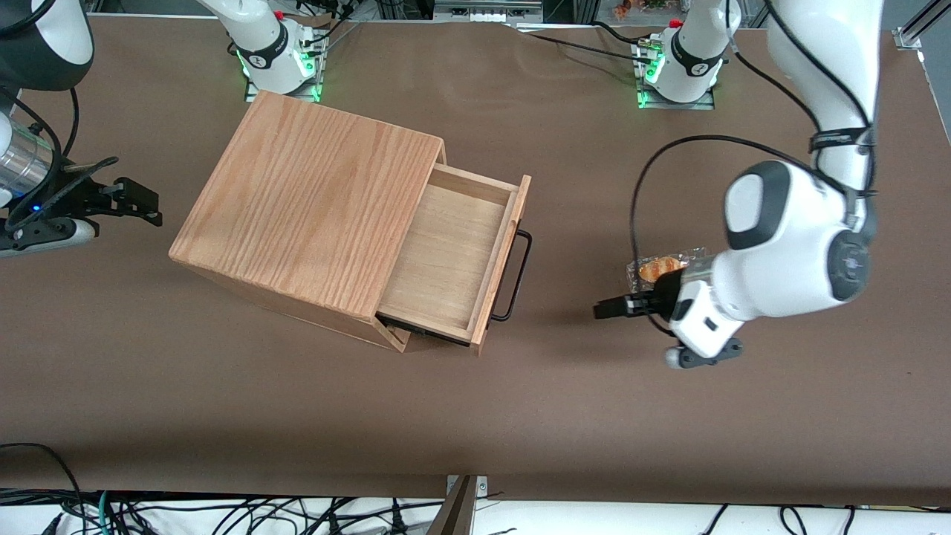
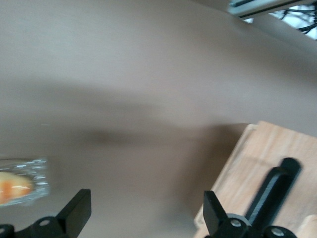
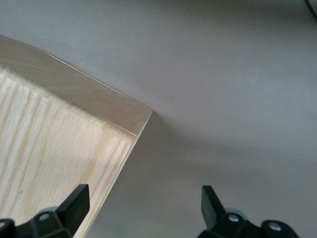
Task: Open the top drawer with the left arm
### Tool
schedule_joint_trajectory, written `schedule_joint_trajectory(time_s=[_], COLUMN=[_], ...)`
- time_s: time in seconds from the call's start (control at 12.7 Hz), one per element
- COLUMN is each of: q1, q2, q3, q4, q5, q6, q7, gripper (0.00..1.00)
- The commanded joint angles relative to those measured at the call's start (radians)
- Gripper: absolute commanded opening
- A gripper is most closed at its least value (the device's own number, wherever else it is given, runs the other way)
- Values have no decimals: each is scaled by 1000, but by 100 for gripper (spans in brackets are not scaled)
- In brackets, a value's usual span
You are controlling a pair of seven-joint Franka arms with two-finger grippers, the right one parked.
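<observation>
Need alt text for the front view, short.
An oak-grain box sits on a brown table with its top drawer pulled open and empty, black bar handle facing the working arm's end. The left arm's hand is open, clear of the handle, beside a clear-wrapped orange snack.

pale wood top drawer [image 1: 446, 256], black handle [image 1: 516, 275], oak-grain box [image 1: 304, 204], brown table [image 1: 520, 416], black gripper [image 1: 605, 309] above it, orange snack packet [image 1: 657, 269].

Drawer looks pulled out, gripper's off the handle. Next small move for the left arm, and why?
Probably just keep pulling the left gripper back, away from the drawer. The top drawer is pulled well out, its inside exposed; the open gripper hangs apart from the handle, beside a wrapped snack.
</observation>
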Motion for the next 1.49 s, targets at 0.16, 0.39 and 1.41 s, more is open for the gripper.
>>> schedule_joint_trajectory(time_s=[0.16,0.39,1.41], q1=[84,155,234], q2=[-40,-72,-527], q3=[-4,-1,0], q4=[-8,-7,-341], q5=[175,197,481], q6=[-128,-200,-155], q7=[167,272,577], gripper=[100,100,100])
